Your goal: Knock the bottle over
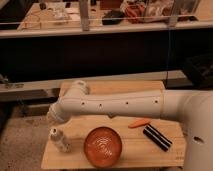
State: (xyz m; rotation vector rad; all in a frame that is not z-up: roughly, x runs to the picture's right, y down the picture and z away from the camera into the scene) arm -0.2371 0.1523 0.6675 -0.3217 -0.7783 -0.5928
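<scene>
The bottle (60,140) is small and whitish with a rounded white cap, at the front left of the wooden table (145,156). It appears slanted, cap toward the upper left; I cannot tell whether it stands or lies. My white arm reaches from the right across the table. The gripper (53,118) is at the arm's left end, just above and behind the bottle. Whether it touches the bottle is unclear.
An orange bowl (103,146) sits right of the bottle at the table's front. A small orange piece (139,123) and a black rectangular bar (157,138) lie to the right. A pale rail and cluttered counter (115,20) run behind the table.
</scene>
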